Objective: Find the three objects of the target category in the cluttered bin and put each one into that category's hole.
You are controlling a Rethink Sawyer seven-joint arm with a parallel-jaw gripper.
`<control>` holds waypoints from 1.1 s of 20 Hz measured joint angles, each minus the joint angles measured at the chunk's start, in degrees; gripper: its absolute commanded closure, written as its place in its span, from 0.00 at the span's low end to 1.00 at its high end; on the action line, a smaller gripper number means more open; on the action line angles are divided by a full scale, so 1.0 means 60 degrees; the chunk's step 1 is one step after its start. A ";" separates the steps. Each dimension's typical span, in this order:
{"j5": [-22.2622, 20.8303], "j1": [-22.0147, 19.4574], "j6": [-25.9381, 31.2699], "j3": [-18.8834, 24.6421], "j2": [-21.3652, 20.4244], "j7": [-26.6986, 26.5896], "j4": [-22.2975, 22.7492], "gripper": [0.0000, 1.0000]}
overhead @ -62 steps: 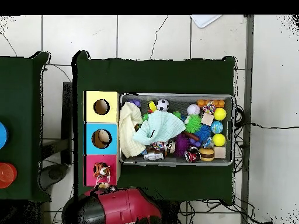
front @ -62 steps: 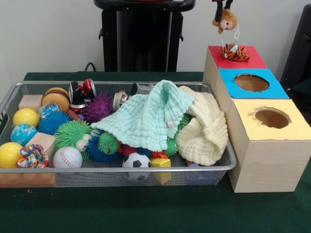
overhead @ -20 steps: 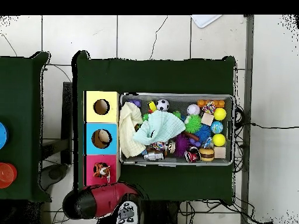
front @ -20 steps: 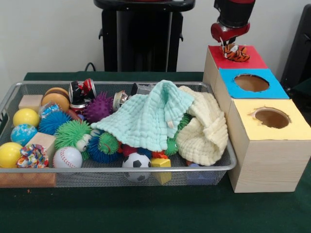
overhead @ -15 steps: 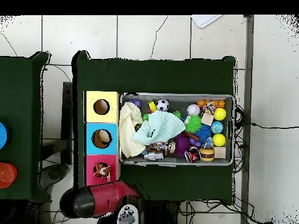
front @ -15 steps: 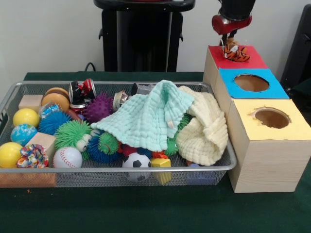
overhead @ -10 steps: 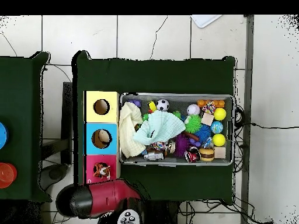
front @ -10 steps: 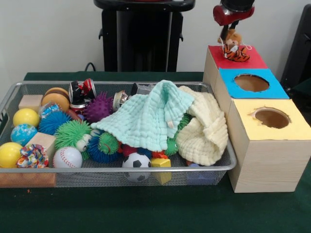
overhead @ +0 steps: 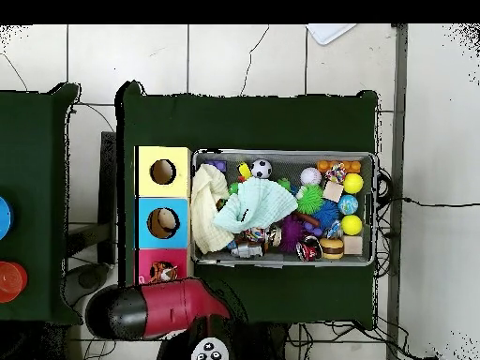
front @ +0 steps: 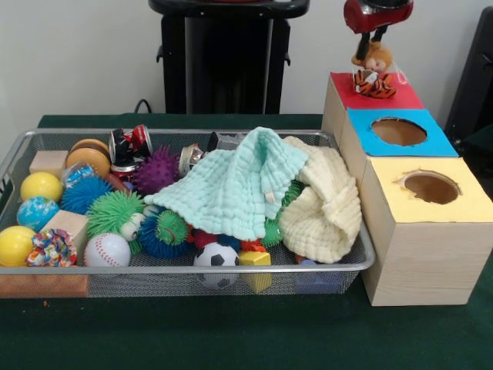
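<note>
My gripper [front: 379,35] hangs at the top right of the front view, shut on a brown monkey plush [front: 373,55] that dangles just under it. The monkey sits right above a striped tiger plush [front: 375,85], which lies over the hole in the red box top [front: 402,97]. In the overhead view my red arm [overhead: 159,311] covers the gripper, and a plush [overhead: 166,273] shows on the red top beside it. The wire bin [front: 154,282] holds balls, spiky toys, cans and blocks.
A mint cloth [front: 231,189] and a cream cloth [front: 323,208] cover the bin's right half. The blue box with its hole [front: 398,131] and the yellow box with its hole [front: 431,187] stand in a row in front of the red one.
The gripper came down onto the red box top and has since risen and shifted a little to the right. The monkey has come back into sight below it, lifting slightly.
</note>
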 measured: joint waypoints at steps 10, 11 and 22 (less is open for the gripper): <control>0.0032 0.0016 0.0266 -0.0003 -0.0198 0.0000 -0.0941 1.00; 0.0032 0.0016 0.0405 -0.0003 -0.0198 0.0000 -0.1132 1.00; 0.0032 -0.0188 0.0486 -0.0001 -0.0183 0.0000 -0.1584 1.00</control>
